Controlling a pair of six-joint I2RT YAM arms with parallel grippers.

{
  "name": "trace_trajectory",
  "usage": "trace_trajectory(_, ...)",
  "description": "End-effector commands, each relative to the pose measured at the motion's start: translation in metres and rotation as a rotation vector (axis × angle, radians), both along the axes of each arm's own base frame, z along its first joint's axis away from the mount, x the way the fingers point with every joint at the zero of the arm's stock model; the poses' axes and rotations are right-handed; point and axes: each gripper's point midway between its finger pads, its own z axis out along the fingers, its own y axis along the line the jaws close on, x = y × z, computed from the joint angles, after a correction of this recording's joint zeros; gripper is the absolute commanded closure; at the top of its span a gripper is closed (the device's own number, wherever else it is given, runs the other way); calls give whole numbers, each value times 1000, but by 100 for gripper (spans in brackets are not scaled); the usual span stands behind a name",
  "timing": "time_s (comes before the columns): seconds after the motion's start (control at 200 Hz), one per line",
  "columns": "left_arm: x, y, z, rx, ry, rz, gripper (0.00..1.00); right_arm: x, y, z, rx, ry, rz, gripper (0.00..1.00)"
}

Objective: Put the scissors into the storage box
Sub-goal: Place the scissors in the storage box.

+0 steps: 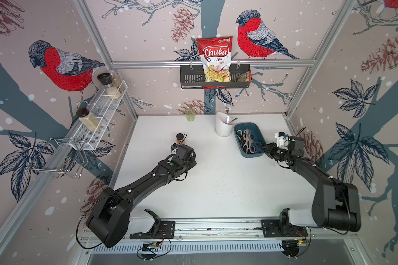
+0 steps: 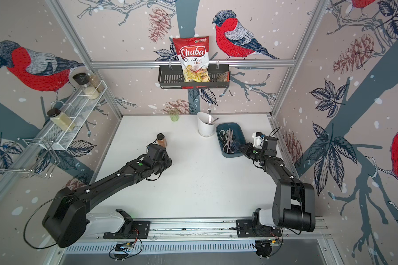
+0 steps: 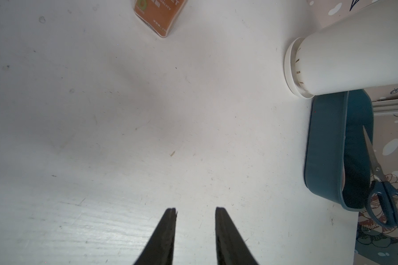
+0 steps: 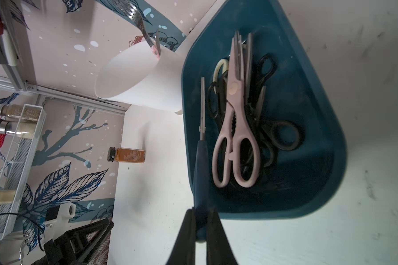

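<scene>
Our right hand [image 4: 202, 214] pinches the blue-handled scissors [image 4: 201, 158] by the handle, blade over the box [image 4: 285, 206], where the other scissors [image 4: 237, 137] lie. Our left hand [image 3: 195, 209] hangs slightly open and empty above the tabletop [image 3: 101, 114].

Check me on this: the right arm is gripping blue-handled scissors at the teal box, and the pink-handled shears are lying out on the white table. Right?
Not quite. The pink-handled shears lie inside the teal storage box, not on the table; the right wrist view shows it. The right arm does grip the blue-handled scissors at the box, jaws shut on the handle.
</scene>
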Motion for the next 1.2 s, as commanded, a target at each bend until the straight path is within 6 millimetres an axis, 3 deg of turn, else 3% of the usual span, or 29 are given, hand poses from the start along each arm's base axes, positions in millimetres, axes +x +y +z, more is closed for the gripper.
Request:
trace_trajectory(0.0, 4, 1, 2, 1, -11, 9, 66, 7, -2, 3, 16, -35, -24, 95)
trace_trajectory(0.525, 3, 27, 8, 50, -54, 103, 66, 43, 13, -13, 13, -60, -43, 90)
trace_trajectory(0.575, 2, 31, 8, 56, -58, 115, 66, 43, 12, -15, 5, -56, -47, 85)
trace_trajectory(0.72, 2, 50, 8, 99, -84, 165, 64, 41, 3, -9, -62, -72, -71, 57)
trace_trajectory(0.83, 8, 77, 12, 150, -107, 217, 63, 37, -15, 1, -165, -94, -125, 50)
trace_trajectory(0.93, 17, 106, 20, 202, -144, 260, 63, 36, -44, 9, -282, -98, -239, 49)
trace_trajectory(1.025, 24, 136, 27, 278, -185, 315, 56, 34, -79, 12, -413, -101, -382, 47)
trace_trajectory(1.125, 31, 170, 35, 392, -238, 374, 50, 30, -102, 13, -547, -166, -458, 47)
trace_trajectory(1.196, 33, 192, 40, 511, -270, 418, 39, 24, -117, 13, -610, -210, -529, 47)
